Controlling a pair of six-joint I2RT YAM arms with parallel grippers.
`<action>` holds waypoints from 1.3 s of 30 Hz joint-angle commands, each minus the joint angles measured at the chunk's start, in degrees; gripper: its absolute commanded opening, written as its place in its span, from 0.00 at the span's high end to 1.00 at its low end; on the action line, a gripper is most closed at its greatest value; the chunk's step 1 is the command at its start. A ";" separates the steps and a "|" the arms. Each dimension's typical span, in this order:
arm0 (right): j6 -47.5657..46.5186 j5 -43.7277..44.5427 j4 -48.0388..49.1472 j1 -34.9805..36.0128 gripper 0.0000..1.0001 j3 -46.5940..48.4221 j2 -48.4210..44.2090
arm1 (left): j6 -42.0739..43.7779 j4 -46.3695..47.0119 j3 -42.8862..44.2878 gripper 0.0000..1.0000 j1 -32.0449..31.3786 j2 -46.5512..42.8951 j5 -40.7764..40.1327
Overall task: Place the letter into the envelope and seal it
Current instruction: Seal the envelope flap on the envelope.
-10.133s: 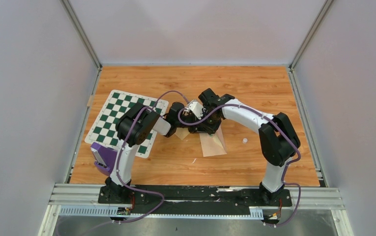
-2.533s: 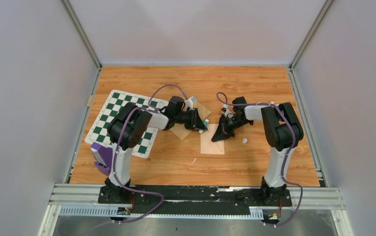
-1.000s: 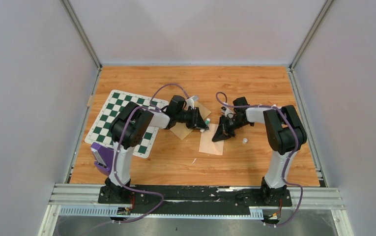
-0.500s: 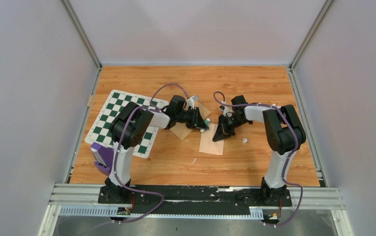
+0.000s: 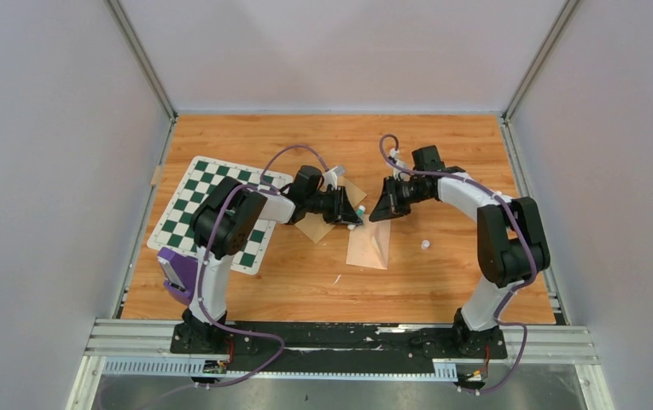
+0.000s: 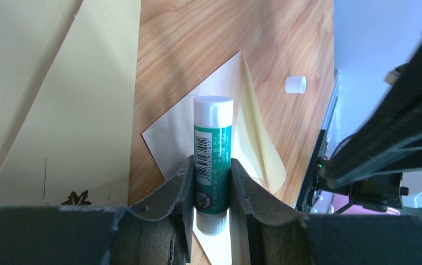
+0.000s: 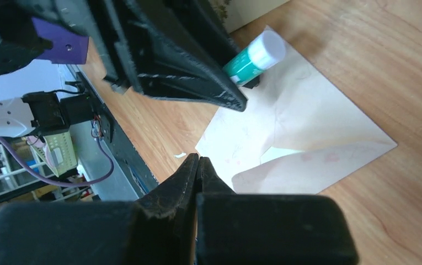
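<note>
Top external view, left to right.
- Near left edge: purple block (image 5: 181,272), partly behind the left arm; its kind cannot be made out.
- chess mat (image 5: 188,209): right part covered by that arm.
- other paper: tan sheet lying flat on the table (image 5: 442,145), outside the envelope (image 5: 364,253) and mostly hidden under the left gripper (image 5: 348,213). Only a scrap of its border ornament shows in the left wrist view.
- left gripper: clamped on a green-and-white glue stick (image 6: 213,138), whose tip is over the envelope.
- envelope: flat, flap curled upward; a pale edge of the letter inside shows under the flap.
- right gripper (image 5: 382,207): jaws pressed together, holding nothing, raised near the envelope's far end.
- white cap (image 5: 425,244): loose, right of the envelope.
- Open wood runs along the far and right edges.
- Change from half a second before: the right gripper has drawn back off the envelope; the left arm is unmoved.
</note>
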 commanded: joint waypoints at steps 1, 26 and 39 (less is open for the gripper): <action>1.63 0.02 -0.84 -0.61 1.00 1.41 6.18 | 1.79 -3.14 0.78 1.00 -0.60 1.98 -3.09; 2.62 -5.06 -4.25 -5.92 1.00 -2.79 2.11 | 1.23 -2.54 0.70 1.00 -0.89 2.09 -3.17; 8.82 -3.27 1.51 -0.58 1.00 -0.97 9.45 | 1.30 -2.76 0.19 1.00 -1.21 1.29 -4.08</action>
